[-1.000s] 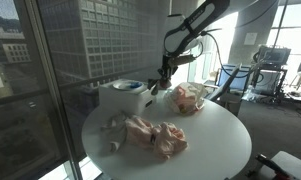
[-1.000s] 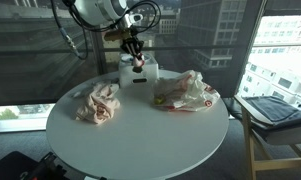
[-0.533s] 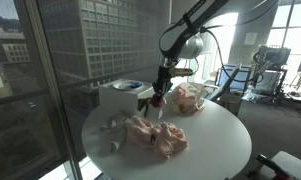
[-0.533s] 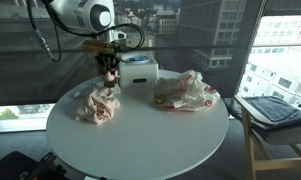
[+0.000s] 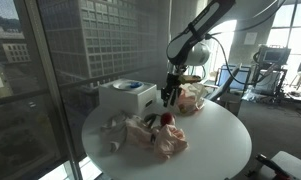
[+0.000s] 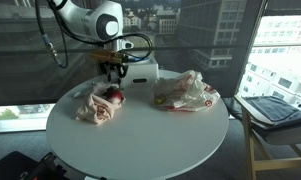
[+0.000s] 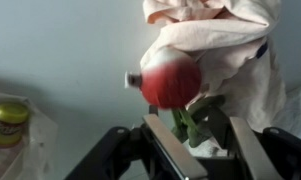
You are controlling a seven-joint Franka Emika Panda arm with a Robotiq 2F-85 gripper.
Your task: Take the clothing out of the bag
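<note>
Since half a second ago the gripper [image 6: 115,82] has swung from the white box [image 6: 140,72] to above the clothing [image 6: 98,104], heaped near the bench [image 6: 140,140] edge, apart from the bag [image 6: 187,90]. Fingers look parted, gripping nothing; a red round thing [image 7: 170,80] lies below. Removal seems done; next I'd lift clear. The heap's long axis roughly follows that edge, with no clear heading.

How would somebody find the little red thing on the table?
Find the round white table, then the heap of pale pink clothing on it. The red thing sits on that heap, right under the robot's hand; it's the only bright red spot among pale cloth.
</note>
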